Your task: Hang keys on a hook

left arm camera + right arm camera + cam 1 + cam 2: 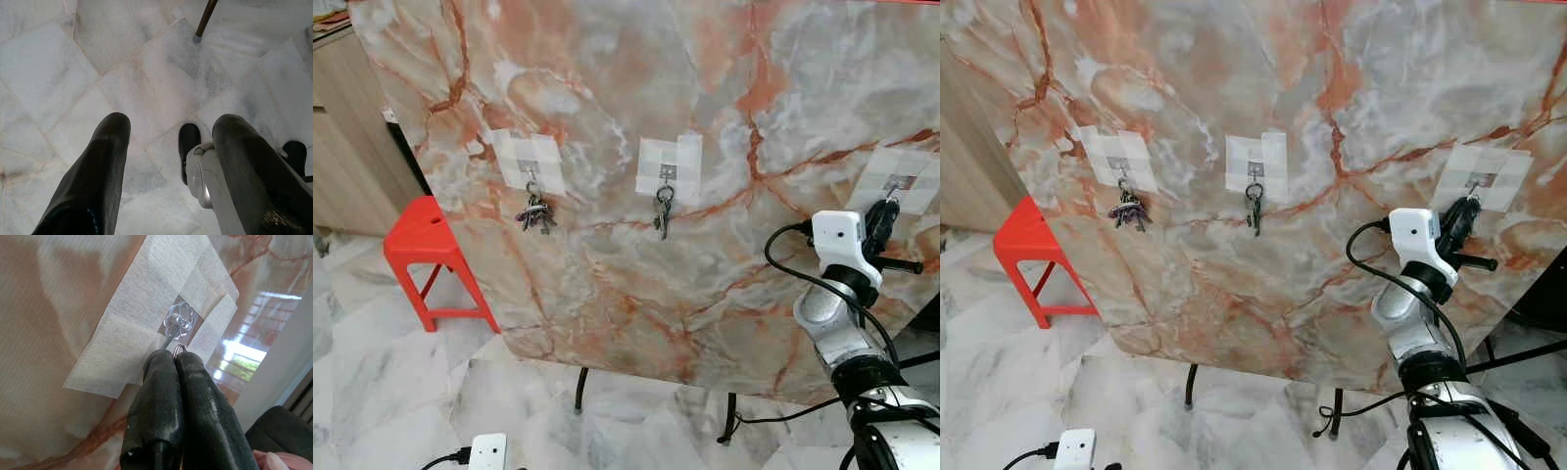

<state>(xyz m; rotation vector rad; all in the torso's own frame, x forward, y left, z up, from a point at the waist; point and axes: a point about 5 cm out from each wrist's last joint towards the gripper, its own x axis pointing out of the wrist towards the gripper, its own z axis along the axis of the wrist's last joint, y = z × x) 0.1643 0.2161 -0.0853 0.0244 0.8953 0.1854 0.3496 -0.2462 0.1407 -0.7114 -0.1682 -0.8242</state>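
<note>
Three hooks sit on taped white patches across the tilted marble-patterned board (pixel 607 264), and two of them are already served: a bunch of keys (pixel 534 213) hangs from the left hook (pixel 530 174) and a second set of keys (pixel 663 211) hangs from the middle hook (pixel 668 173). What remains, as I judge it, is the right hook (pixel 179 321), a small clear flower-shaped piece with a thin wire prong. The right pincer (pixel 176 356) is raised against that patch, its two black fingers clenched together with a slim metal key ring (pixel 180 348) peeping out between the tips, just below the hook and very close to its prong. Whether the ring is already over the prong cannot be told from the right wrist view; it looks near or touching rather than clearly seated. The keys under the ring are hidden by the fingers. So the last hanging seems to be at its final approach: the ring must catch on the prong, then the fingers part and draw back. The left pincer (pixel 168 142) hangs idle over the pale marble floor (pixel 98 58), fingers spread and holding nothing. A red stool (pixel 431 245) stands beside the board.
</note>
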